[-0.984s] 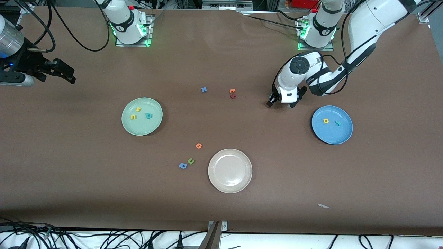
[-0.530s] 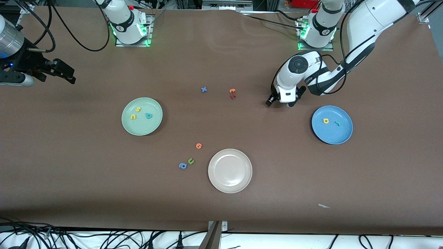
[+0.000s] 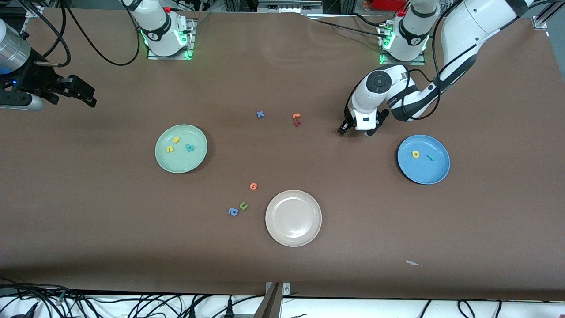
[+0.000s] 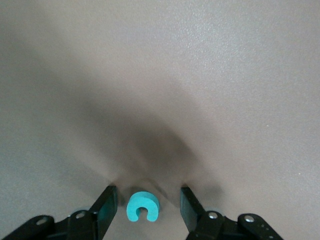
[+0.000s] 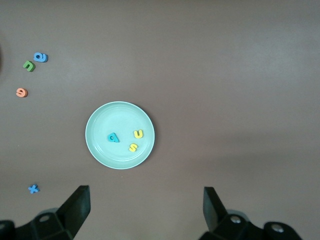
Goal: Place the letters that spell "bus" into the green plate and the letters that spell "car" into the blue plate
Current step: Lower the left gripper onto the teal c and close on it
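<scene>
We see the left end effector (image 4: 149, 204) low over the bench (image 3: 282, 265), between the small loose cluster of orange and red letters (image 3: 296, 119) and the blue plate (image 3: 423, 159). Its two fingers stand apart with the teal c (image 4: 142, 206) lying flat on the bench between them, touching neither pad; nothing is grasped yet. To do this step well, we judge that the fingers should settle until their tips reach the bench surface, stay centred on the letter, and close gently across its rounded outer edges, since so thin a foam piece may tip or slide if one pad arrives first. A straight lift should follow before any travel toward the blue plate.

The blue plate already carries the yellow a (image 3: 416, 154) and the teal-green r (image 3: 431, 157), lying apart from each other. The green plate (image 3: 181, 149), toward the right arm's end of the bench, holds the yellow s (image 3: 176, 140), the yellow u (image 3: 170, 149) and the teal-blue b (image 3: 190, 148), so we judge "bus" complete.

The right end effector (image 5: 146, 205) waits high above the bench with its fingers spread wide and empty, looking down on the green plate.

We find no brand or label to read; the only writing is the foam letters themselves.
</scene>
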You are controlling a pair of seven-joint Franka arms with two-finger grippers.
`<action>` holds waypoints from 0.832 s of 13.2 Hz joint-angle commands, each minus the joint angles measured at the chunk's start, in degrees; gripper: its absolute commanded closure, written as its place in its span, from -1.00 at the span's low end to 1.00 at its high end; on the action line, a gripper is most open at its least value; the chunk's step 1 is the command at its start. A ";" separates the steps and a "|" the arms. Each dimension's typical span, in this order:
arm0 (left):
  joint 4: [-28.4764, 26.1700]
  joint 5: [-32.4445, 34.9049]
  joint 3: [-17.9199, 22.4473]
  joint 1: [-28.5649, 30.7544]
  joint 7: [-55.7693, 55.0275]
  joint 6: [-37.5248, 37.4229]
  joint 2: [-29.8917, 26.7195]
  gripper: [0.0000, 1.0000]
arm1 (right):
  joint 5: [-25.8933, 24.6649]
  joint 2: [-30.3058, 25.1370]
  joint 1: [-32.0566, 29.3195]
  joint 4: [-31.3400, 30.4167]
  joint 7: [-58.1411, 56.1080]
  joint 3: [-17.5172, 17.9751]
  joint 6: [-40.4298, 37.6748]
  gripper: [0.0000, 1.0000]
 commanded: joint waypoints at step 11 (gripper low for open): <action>-0.17 1.55 0.08 -1.37 -3.03 -0.31 0.48 -0.22 | 0.02 0.65 -0.84 1.66 -0.77 0.65 -1.35 -1.00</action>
